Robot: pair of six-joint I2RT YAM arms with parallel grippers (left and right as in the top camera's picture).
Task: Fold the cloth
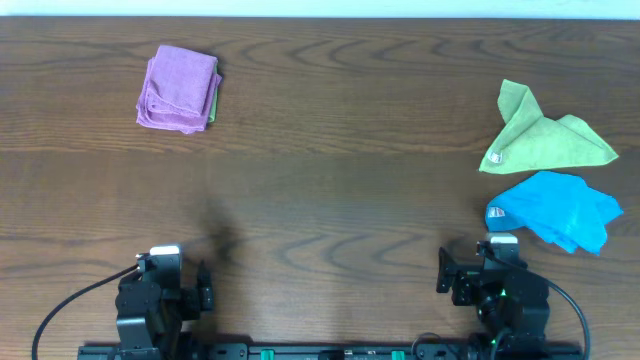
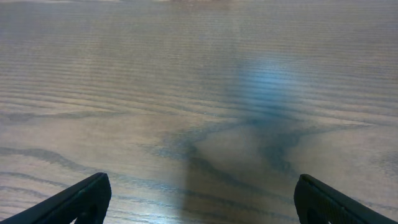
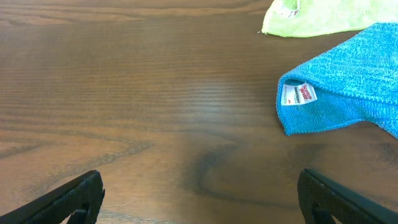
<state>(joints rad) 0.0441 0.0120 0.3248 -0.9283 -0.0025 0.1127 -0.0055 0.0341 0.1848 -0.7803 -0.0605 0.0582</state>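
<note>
Wide open and holding nothing, the right gripper (image 3: 199, 198) is hanging at the table's (image 1: 350, 190) near edge, and the left gripper (image 2: 202, 198) is doing likewise over bare wood. The cloth (image 1: 548, 138) is lying crumpled by the right edge, white tag (image 1: 497, 157) facing inward; the right wrist view is catching only its near hem. The blue cloth (image 1: 555, 210) is lying just nearer, its label's red print showing only from that wrist. The purple cloth (image 1: 180, 88), folded near the far left corner, is showing only overhead.

The bench (image 1: 330, 190) is dark brown wood with wavy grain. Beyond its far edge runs a pale strip (image 1: 320, 8). Soft light leaves a bluish sheen (image 2: 273, 87) on the surface.
</note>
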